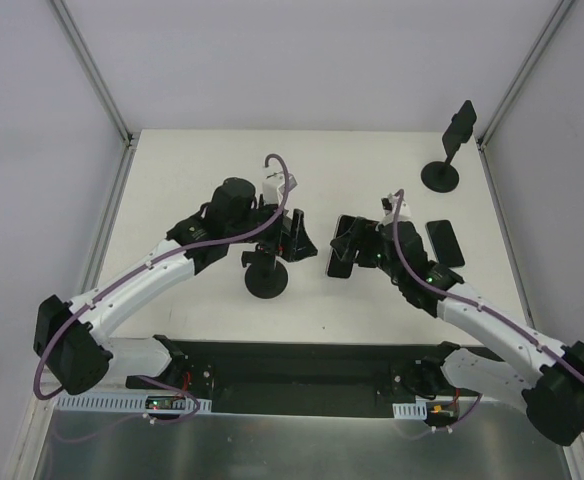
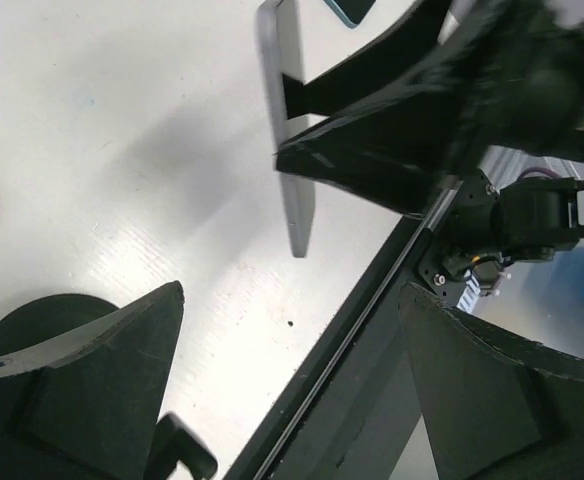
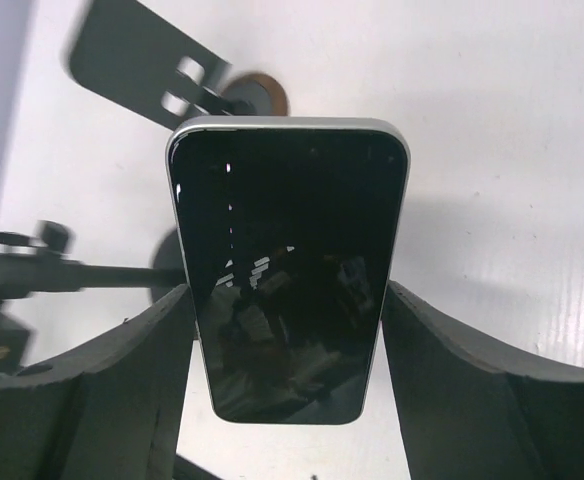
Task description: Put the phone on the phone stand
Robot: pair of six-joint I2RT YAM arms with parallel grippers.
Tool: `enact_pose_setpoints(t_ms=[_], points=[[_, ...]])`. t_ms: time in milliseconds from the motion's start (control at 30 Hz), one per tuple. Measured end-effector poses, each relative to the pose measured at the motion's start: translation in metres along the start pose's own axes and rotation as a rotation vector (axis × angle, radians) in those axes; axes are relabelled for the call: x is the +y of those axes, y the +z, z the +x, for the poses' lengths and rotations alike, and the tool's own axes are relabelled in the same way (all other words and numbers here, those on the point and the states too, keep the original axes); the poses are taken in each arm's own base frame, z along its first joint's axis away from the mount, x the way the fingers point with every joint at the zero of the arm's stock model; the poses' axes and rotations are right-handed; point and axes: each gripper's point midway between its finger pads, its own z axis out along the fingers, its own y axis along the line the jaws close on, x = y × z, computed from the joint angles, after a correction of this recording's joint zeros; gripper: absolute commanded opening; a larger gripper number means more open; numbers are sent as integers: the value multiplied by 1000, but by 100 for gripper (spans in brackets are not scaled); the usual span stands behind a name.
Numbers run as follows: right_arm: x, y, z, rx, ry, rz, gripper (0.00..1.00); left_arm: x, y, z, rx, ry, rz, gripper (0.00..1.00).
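- A white worktop (image 1: 372, 310) boxed in by pale grey walls carried two robot arms reaching toward its middle.
- The right end effector (image 3: 287, 295) was clamped on the phone (image 3: 290, 200), one finger pressed to each long side. The dark screen faced the wrist camera and the top half of the phone stood out beyond the fingertips.
- Seen from the left wrist, the same phone appeared edge-on, just ahead of the left end effector (image 2: 292, 295) and casting a soft shadow on the worktop.
- The left end effector's fingers (image 2: 102, 370) were spread wide apart with nothing between them.
- The phone stand (image 1: 267, 280), a black round base with a post, stood just beside the left end effector on its near side. It was to the left of the right end effector and the phone, and not touching them.
- A second phone (image 1: 444, 242) lay flat on the worktop just to the right of the right end effector.
- A second stand (image 1: 440, 176) stood well beyond the right end effector, near the far right corner.
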Motion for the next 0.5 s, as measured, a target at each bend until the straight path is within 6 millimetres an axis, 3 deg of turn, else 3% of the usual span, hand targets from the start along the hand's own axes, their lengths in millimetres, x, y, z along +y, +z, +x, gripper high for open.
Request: enact_pose_setpoints(t_ms=[233, 367, 500], points=[[24, -40, -41, -125, 106, -96, 1, 1, 36, 12, 69, -12, 21, 82], [31, -51, -51, -140, 141, -112, 1, -9, 46, 11, 72, -16, 58, 82], [32, -54, -52, -137, 166, -112, 1, -22, 53, 8, 71, -19, 97, 75]])
